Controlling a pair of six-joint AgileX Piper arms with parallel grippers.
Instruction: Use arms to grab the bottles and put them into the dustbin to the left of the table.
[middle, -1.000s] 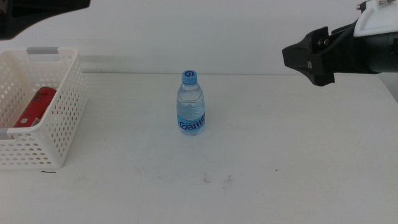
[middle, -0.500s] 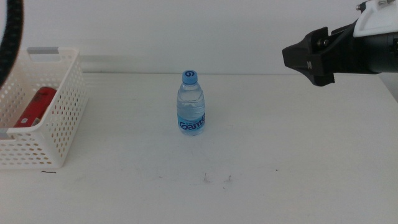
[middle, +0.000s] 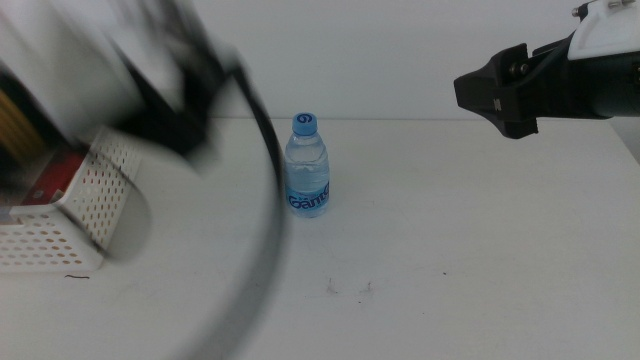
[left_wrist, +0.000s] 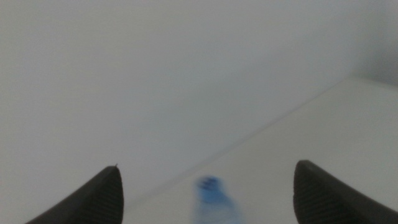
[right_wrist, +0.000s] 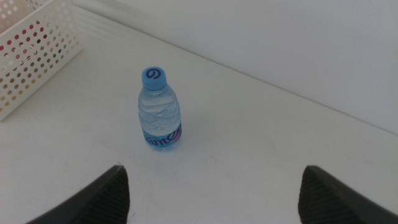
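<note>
The small clear water bottle with blue cap and label stands upright mid-table, also sharp in the right wrist view and a blue blur in the left wrist view. My left arm is a blurred mass over the table's left, above the white dustbin. Its gripper is open and holds nothing. A red can lies inside the dustbin. My right gripper hangs high at the right, open, well away from the water bottle.
A blurred black cable from the left arm arcs down just left of the water bottle. The perforated dustbin corner shows in the right wrist view. A few small dark marks dot the white table.
The left arm has swept fast into view from the upper left, now covering much of the dustbin. The water bottle, red can and right arm have not moved.
</note>
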